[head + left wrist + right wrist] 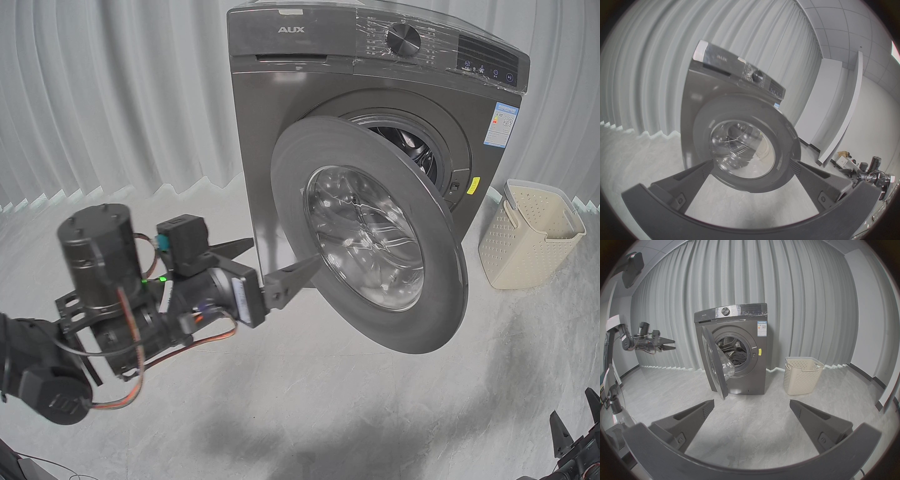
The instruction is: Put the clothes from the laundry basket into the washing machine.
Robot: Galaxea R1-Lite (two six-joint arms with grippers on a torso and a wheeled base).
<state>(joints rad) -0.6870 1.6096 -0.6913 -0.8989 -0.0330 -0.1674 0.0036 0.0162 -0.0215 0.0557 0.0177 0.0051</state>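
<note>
The grey washing machine [375, 75] stands with its round door [369, 231] swung wide open. Dark clothes [737, 357] lie inside the drum. The cream laundry basket [531, 234] sits on the floor to the right of the machine, and no clothes show above its rim. My left gripper [281, 256] is open and held up before the outer face of the door, both fingertips well short of it. In the left wrist view the left gripper [750, 168] frames the door's glass [740, 147]. My right gripper [751, 405] is open, low and well back from the machine [734, 349] and the basket [801, 374].
Grey curtains [112, 94] hang behind the machine. The pale floor [325, 400] in front of it is open. The swung door [715, 362] juts out toward the left arm's side. Equipment [868, 172] stands far off by a white wall.
</note>
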